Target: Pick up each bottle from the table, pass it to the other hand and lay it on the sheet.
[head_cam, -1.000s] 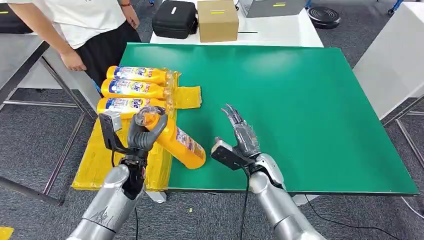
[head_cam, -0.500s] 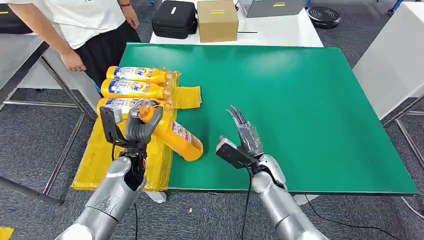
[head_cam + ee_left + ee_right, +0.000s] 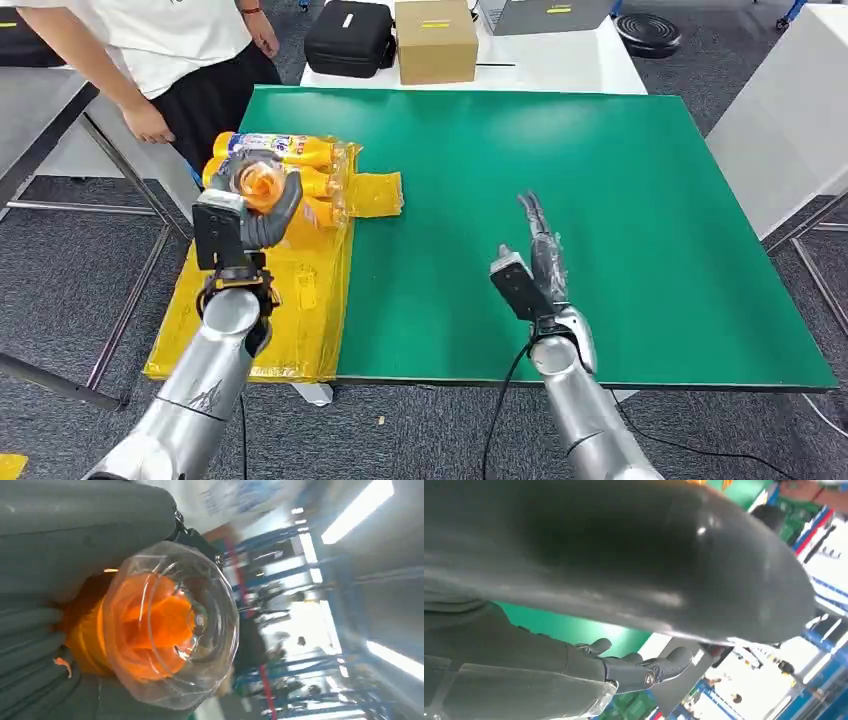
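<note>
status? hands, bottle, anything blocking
Left hand grips bottle, raised over the sheet. Right hand open, empty, above table. Bottles already on sheet beneath; person beside them.

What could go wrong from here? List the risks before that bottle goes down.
1. The left hand holds the orange bottle right above the bottles already lying on the yellow sheet; lowering it there could knock or roll them.
2. The person's hand hangs close to that corner, and could be struck.
</note>
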Controlling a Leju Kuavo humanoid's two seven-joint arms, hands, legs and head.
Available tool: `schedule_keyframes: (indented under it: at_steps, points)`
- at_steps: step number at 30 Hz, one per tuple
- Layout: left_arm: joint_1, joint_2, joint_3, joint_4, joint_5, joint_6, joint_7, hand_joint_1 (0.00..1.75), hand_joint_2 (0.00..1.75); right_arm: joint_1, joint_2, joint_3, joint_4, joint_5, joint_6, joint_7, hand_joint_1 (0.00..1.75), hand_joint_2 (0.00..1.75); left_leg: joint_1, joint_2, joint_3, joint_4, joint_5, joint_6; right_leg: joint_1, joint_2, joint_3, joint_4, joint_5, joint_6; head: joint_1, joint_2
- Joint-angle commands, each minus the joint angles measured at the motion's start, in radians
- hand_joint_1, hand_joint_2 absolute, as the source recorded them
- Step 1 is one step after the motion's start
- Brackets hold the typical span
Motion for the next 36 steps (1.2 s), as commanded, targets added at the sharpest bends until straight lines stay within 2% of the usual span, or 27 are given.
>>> schedule_keyframes:
  at_steps: [1,10,14,15,16,19,20,21,25,31,36]
  points:
    - [-0.11,0.015,-0.098,-0.03,-0.232,0.1,0.048,1.75,1.75,-0.055,-0.009,-0.053,0.085,-0.018,-0.029,-0.035,0.0,0.0,0.002,0.0,0.004,0.002,-0.003,-0.002,0.002,-0.001,0.005,0.001,-0.003,-0.002,0.0,0.0]
    - [-0.1,0.039,-0.12,-0.036,-0.333,0.085,0.082,1.75,1.75,-0.037,-0.023,-0.053,0.052,-0.028,-0.024,-0.03,0.0,0.0,0.001,0.001,0.005,0.001,-0.002,-0.002,0.002,0.0,0.005,0.0,-0.002,-0.002,0.0,0.0]
    - [-0.08,0.083,-0.172,-0.022,-0.446,0.038,0.123,1.75,1.75,-0.03,-0.036,-0.069,0.042,-0.05,-0.028,-0.03,0.0,0.0,0.001,0.001,0.005,0.0,-0.002,-0.002,0.001,0.0,0.005,0.0,-0.002,-0.002,0.0,0.0]
    - [-0.071,0.096,-0.192,-0.011,-0.528,0.065,0.142,1.75,1.75,-0.022,-0.041,-0.073,0.036,-0.048,-0.028,-0.031,0.0,0.0,0.002,0.001,0.008,0.0,-0.004,-0.003,0.002,0.0,0.008,0.0,-0.003,-0.003,0.0,0.0]
    - [-0.058,0.1,-0.197,-0.01,-0.53,0.043,0.148,1.75,1.75,-0.009,-0.046,-0.079,0.022,-0.049,-0.034,-0.033,0.0,0.0,0.001,0.001,0.004,-0.001,-0.002,-0.002,0.001,0.0,0.004,0.0,-0.002,-0.002,0.0,0.0]
    - [-0.054,0.103,-0.202,-0.012,-0.534,0.037,0.149,1.75,1.75,0.002,-0.049,-0.08,0.007,-0.05,-0.031,-0.033,0.0,0.0,0.001,0.001,0.007,0.0,-0.003,-0.002,0.001,0.0,0.008,-0.001,-0.003,-0.002,0.0,0.0]
    - [-0.054,0.111,-0.22,-0.012,-0.599,0.021,0.189,1.75,1.75,0.015,-0.049,-0.089,-0.013,-0.05,-0.037,-0.031,0.0,0.0,0.002,0.002,0.01,0.0,-0.005,-0.003,0.003,0.0,0.011,-0.001,-0.004,-0.003,0.0,0.0]
    - [-0.053,0.114,-0.226,-0.007,-0.603,-0.018,0.201,1.75,1.75,0.025,-0.05,-0.095,-0.028,-0.05,-0.042,-0.031,0.0,0.0,0.0,0.0,0.004,-0.001,-0.001,-0.002,0.001,0.0,0.004,0.0,-0.002,-0.001,0.0,0.0]
    - [-0.053,0.137,-0.26,0.009,-0.717,-0.095,0.255,1.75,1.75,0.075,-0.06,-0.126,-0.114,-0.049,-0.037,-0.022,0.0,0.0,0.001,-0.001,0.005,-0.001,-0.002,-0.002,0.001,-0.002,0.005,-0.001,-0.002,-0.002,0.0,0.0]
    - [-0.055,0.139,-0.26,0.005,-0.721,-0.097,0.256,1.75,1.75,0.072,-0.058,-0.126,-0.113,-0.047,-0.035,-0.018,0.0,0.0,0.001,0.002,0.005,0.001,-0.003,-0.002,0.002,0.001,0.006,0.0,-0.003,-0.002,0.0,0.0]
    - [-0.052,0.176,-0.279,0.022,-0.853,-0.204,0.315,1.75,1.75,0.075,-0.057,-0.152,-0.153,-0.024,-0.013,0.003,0.0,0.0,0.001,0.002,0.006,0.0,-0.003,-0.003,0.002,0.001,0.006,0.0,-0.002,-0.002,0.0,0.0]
